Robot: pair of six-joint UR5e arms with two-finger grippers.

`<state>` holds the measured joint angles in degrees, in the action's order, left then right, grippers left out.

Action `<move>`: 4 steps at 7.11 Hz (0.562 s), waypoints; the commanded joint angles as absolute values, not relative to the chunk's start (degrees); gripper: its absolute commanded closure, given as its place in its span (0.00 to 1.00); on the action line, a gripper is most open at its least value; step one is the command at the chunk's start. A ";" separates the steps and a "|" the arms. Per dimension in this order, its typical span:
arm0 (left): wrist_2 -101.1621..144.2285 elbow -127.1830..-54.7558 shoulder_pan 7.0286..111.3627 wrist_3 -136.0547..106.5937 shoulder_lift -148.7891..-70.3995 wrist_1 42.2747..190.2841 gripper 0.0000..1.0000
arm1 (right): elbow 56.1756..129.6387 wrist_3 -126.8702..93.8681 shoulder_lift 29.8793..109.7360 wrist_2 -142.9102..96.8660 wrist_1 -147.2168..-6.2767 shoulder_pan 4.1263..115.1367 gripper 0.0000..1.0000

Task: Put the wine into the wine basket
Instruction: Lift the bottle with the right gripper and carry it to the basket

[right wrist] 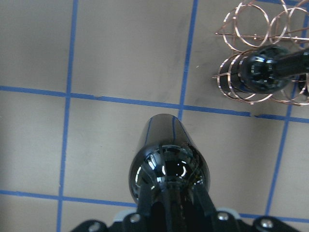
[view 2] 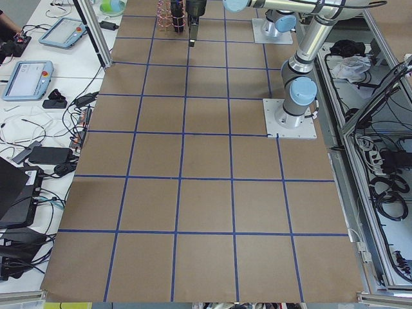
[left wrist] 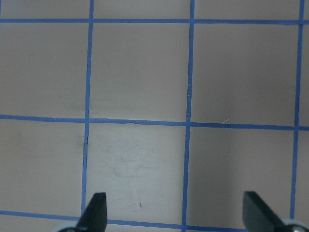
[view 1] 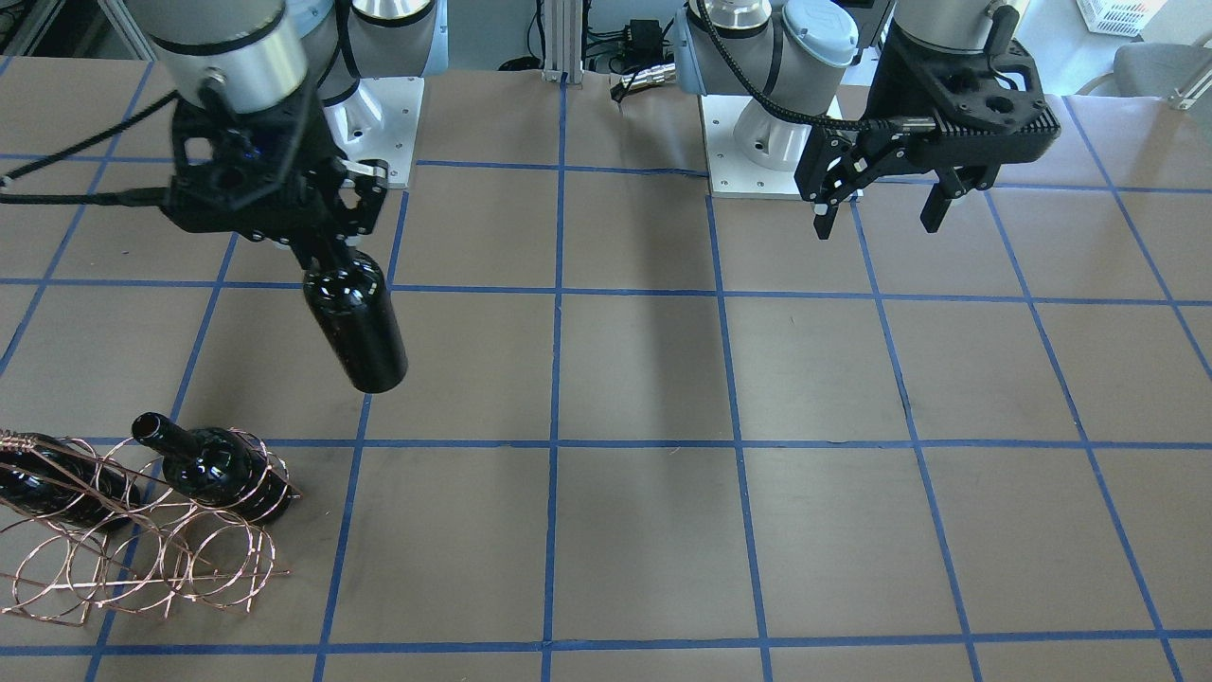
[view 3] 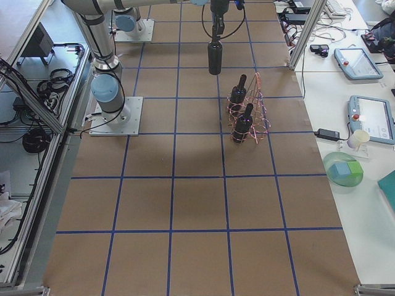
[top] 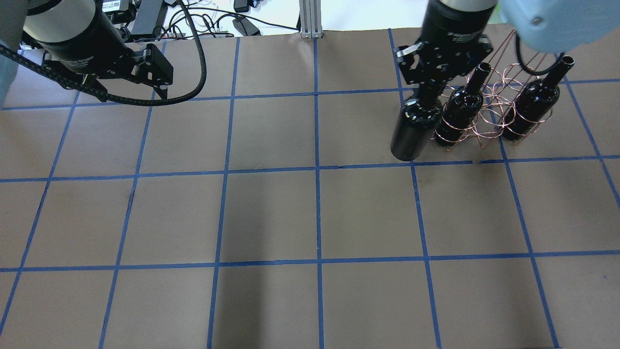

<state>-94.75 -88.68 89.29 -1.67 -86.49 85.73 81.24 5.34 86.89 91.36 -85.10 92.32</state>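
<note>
My right gripper (view 1: pixel 333 248) is shut on the neck of a black wine bottle (view 1: pixel 356 327), which hangs base-down and slightly tilted above the table. The bottle also shows in the overhead view (top: pixel 411 130) and the right wrist view (right wrist: pixel 169 159). It hangs just beside the copper wire wine basket (view 1: pixel 204 568), which also shows in the overhead view (top: pixel 490 104) and the right wrist view (right wrist: pixel 251 21). Two look-alike bottles (top: pixel 460 107) (top: pixel 532 103) sit in the basket's loops. My left gripper (view 1: pixel 879 220) is open and empty, far from the basket.
The brown table has a blue tape grid (top: pixel 317 169). The arm bases (view 1: pixel 757 142) stand on the robot's side of the table. Cables and an aluminium post (top: pixel 307 19) lie beyond the far edge. A desk with tablets (view 3: pixel 358 61) stands along one side of the table.
</note>
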 commanded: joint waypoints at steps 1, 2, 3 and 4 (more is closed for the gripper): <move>-94.75 -88.68 89.30 -1.76 -86.48 85.78 0.00 | 81.12 15.78 91.38 95.42 -79.39 85.98 1.00; -94.66 -88.68 89.30 -1.67 -86.48 85.69 0.00 | 81.04 21.30 92.10 97.54 -78.67 83.35 1.00; -94.57 -88.68 89.38 -1.67 -86.31 85.78 0.00 | 80.95 26.23 92.20 97.56 -78.75 79.23 1.00; -94.40 -88.68 89.56 -1.76 -86.22 85.52 0.00 | 80.60 31.67 92.28 97.04 -78.84 75.27 1.00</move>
<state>-94.57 -88.68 89.40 -1.70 -86.34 85.70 80.91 24.98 91.99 97.07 -78.96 80.12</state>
